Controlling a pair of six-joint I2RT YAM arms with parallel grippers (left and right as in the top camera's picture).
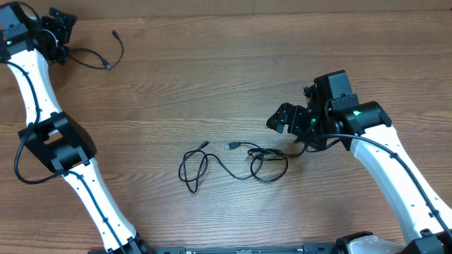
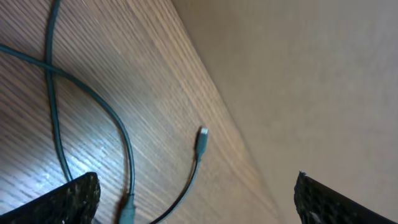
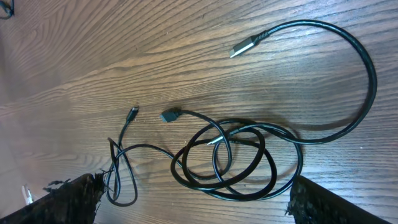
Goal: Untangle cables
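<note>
A tangle of black cables [image 1: 247, 161] lies mid-table: a thin cable looping left [image 1: 191, 168] and a thicker coil [image 1: 270, 166]. In the right wrist view the coil [image 3: 249, 158] overlaps itself, the thick cable's silver USB plug [image 3: 242, 46] lies far off, and the thin cable's small plugs [image 3: 132, 112] lie left. My right gripper [image 1: 284, 118] [image 3: 196, 183] is open above the coil, holding nothing. Another black cable [image 1: 99, 60] lies at the far left corner. My left gripper [image 1: 60, 29] [image 2: 197, 180] is open over it; its small plug [image 2: 202, 134] points at the table edge.
The wooden table's far edge [image 2: 249, 149] runs close beside the left gripper, with bare floor beyond. The left arm's base and links [image 1: 56, 141] stand along the left side, and the right arm [image 1: 395, 176] runs along the right.
</note>
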